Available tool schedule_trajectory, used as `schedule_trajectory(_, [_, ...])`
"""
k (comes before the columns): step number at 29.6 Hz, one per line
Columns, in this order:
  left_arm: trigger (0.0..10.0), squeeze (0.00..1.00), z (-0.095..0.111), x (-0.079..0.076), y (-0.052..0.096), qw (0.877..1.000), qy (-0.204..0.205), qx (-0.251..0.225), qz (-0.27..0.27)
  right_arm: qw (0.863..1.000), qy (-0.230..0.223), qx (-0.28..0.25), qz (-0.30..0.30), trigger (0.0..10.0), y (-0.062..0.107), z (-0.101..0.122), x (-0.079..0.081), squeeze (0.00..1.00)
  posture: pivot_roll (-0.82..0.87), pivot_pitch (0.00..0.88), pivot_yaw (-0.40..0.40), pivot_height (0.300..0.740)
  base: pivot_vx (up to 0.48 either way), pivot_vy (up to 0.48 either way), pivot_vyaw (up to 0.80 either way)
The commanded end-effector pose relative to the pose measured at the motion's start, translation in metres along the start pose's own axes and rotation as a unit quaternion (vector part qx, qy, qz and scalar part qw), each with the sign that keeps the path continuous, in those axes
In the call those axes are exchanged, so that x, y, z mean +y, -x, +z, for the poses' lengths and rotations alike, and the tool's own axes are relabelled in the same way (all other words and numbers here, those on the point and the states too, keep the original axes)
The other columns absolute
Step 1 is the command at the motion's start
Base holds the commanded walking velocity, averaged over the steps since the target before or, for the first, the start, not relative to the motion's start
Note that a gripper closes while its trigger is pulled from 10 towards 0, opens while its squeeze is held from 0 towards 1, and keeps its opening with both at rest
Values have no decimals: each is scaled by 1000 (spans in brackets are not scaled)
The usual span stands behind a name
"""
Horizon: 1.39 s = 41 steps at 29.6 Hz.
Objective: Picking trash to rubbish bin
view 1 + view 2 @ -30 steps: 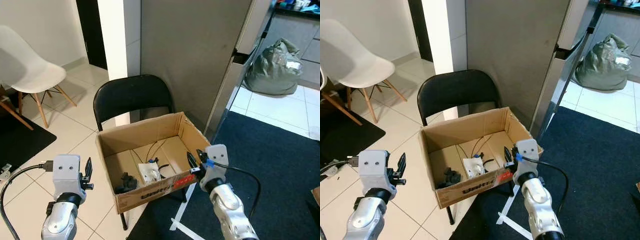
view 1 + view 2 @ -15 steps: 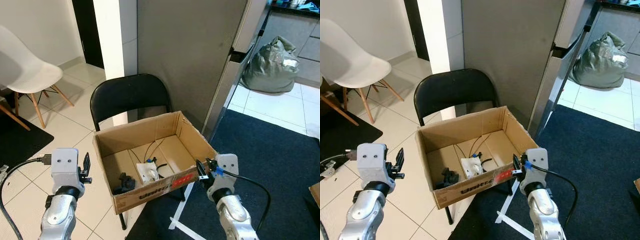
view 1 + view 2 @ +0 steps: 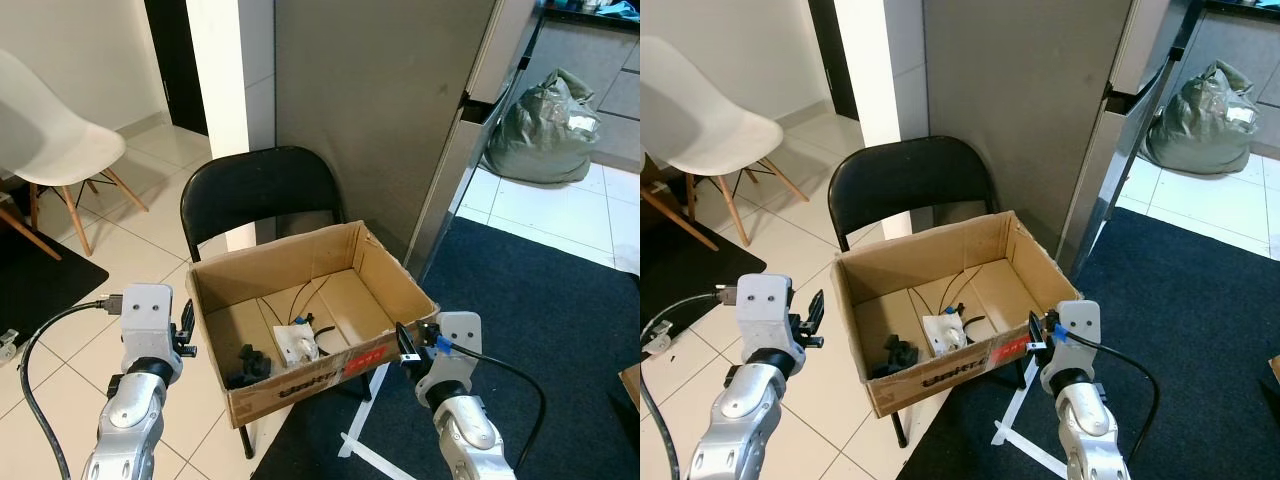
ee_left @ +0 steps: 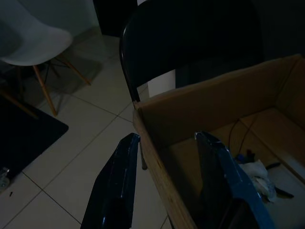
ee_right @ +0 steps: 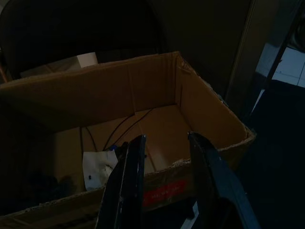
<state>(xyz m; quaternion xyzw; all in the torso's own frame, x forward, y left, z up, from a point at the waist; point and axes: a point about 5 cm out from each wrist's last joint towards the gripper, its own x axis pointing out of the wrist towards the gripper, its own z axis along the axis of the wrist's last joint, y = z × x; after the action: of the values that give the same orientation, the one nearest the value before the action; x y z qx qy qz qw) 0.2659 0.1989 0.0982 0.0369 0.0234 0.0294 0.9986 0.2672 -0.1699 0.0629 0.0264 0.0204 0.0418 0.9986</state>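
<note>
Flanking the cardboard box [image 3: 300,310] w/ both arms, robot has left pincer [image 3: 186,335] just outside box's left wall, fingers apart & empty per wrist view, and right pincer [image 3: 1037,333] at the front right corner, also spread & holding nothing. Box sits on a black folding chair [image 3: 262,195]; inside lie crumpled white trash [image 3: 298,344], a dark lump [image 3: 250,365] & thin black cables [image 3: 305,295]. Risks, as I judge: box overhangs the seat, so a nudge from either pincer could tip or slide it off; cables could snag a finger on reach-in. Hard to tell: what the dark lump is, whether the box itself serves as the bin, how much seat supports it. Wrist views v. dim. Green-grey bag [image 3: 545,125] far right by the fridge [image 3: 400,100], contents unknown.
</note>
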Motion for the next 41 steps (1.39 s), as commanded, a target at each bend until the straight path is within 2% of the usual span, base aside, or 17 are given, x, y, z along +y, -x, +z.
schedule_trajectory(1, [10000,0,-6,0,3,1000,-1,15,-5,1000,-3,4,-6,10000,2,-1,-2,0,8,71,3,740,0,0,0])
schedule_trajectory(7, [10000,0,-1,3,8,1000,3,4,1,1000,-3,-12,21,10000,-2,7,7,0,11,73,5,740,0,0,0])
schedule_trajectory(13, [10000,0,-3,3,10,1000,0,6,1,999,-4,-20,38,10000,-17,12,19,0,25,70,-2,740,0,0,0])
schedule_trajectory(25, [10000,0,0,1,6,1000,-1,4,-2,999,-7,-16,33,10000,-18,12,16,0,21,71,4,740,0,0,0])
schedule_trajectory(41, [10000,0,4,0,-2,1000,-3,-3,-2,1000,-5,-7,25,10000,-17,7,13,0,17,71,9,740,0,0,-800])
